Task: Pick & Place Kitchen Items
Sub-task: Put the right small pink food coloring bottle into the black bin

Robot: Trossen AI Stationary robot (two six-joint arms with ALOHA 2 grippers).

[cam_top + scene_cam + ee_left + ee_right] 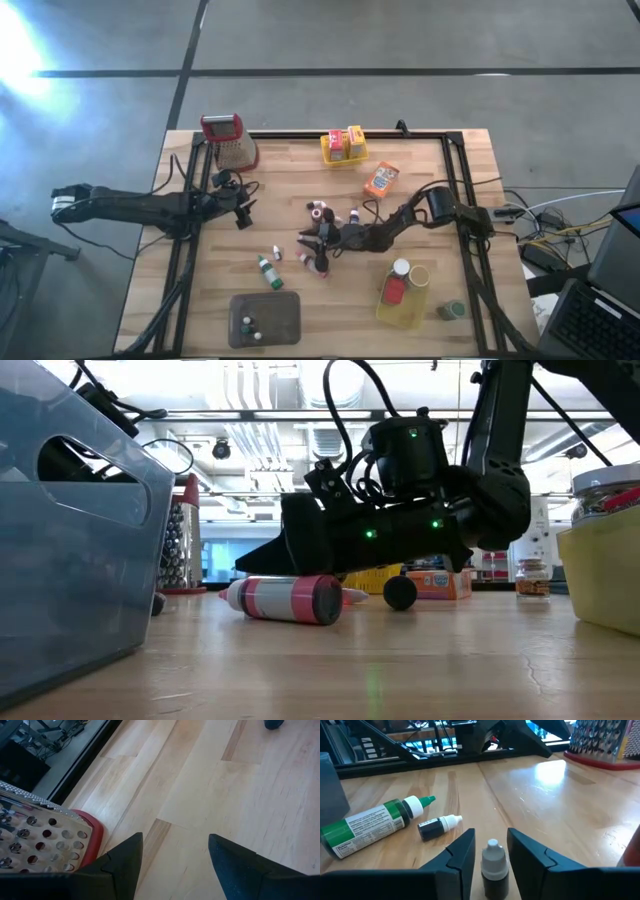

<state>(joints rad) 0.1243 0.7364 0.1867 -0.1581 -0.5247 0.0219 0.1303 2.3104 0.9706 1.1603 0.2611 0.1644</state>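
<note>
Nearest, at 6 o'clock by the front edge, the grey tray [287, 303] holds two tiny bottles [247, 325]. At 5 o'clock the near yellow basket [384, 313] holds a white-capped red jar [397, 287] and a tan-lidded jar [419, 276], with a small green jar [450, 311] on the wood just beside the basket, toward 4 o'clock. A step farther in, at 7 o'clock from centre, a green-capped bottle [268, 271] lies on its side with a small white-capped bottle [281, 254] near it. At table centre the right gripper [491, 834] sits low, its jaws a little apart around an upright grey-capped bottle [494, 865] standing on the wood; a pink-banded bottle [290, 598] lies just beside it. Toward 10 o'clock the left gripper [175, 840] hangs with jaws wide apart over bare boards, close to the metal grater [232, 145] at 11 o'clock. An orange box [381, 180] lies at 1 o'clock, and the far yellow basket [343, 158] at 12 o'clock holds small boxes [337, 144]. Black frame rails [452, 160] line the 9, 12 and 3 o'clock edges; bare wood shows at 8 o'clock and between grater and far basket.
</note>
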